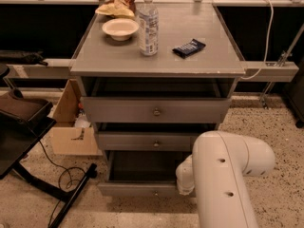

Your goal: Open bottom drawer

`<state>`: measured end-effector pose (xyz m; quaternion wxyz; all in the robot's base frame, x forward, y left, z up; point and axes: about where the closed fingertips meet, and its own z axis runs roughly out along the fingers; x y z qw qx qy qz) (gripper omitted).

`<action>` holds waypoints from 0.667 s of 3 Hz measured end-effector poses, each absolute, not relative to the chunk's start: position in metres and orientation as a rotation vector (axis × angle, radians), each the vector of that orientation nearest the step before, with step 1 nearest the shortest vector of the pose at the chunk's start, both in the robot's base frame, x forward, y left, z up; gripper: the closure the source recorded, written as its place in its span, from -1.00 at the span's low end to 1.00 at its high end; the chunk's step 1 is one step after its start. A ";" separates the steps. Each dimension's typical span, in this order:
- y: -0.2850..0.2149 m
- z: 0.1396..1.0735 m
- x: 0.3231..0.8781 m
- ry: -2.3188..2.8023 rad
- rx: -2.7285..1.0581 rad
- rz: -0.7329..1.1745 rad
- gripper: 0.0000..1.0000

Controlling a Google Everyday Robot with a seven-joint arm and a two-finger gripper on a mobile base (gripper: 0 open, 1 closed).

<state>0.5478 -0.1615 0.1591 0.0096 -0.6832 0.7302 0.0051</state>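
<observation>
**Bottom Drawer: Extended Position**

Grey cabinet (pixel 156 110): centre. White arm (pixel 228 175): lower right. The bottom drawer (pixel 128 189) stands pulled out near the floor. The gripper (pixel 184 180) sits at its right end; grip state cannot be told.

The floor (pixel 270 141) is pale and speckled. A grey cabinet (pixel 204 65) stands in the middle, a cardboard box (pixel 71 139) just beside it at left, a black cable (pixel 61 174) near

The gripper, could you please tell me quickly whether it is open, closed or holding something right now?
The gripper: cannot be told; it sits low at the right end of the bottom drawer front, mostly hidden behind the arm.
</observation>
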 end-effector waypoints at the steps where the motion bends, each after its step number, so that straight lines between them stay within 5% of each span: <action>1: -0.178 0.168 0.552 2.291 -2.112 -0.021 1.00; 2: -0.180 0.167 0.542 2.320 -2.100 -0.013 1.00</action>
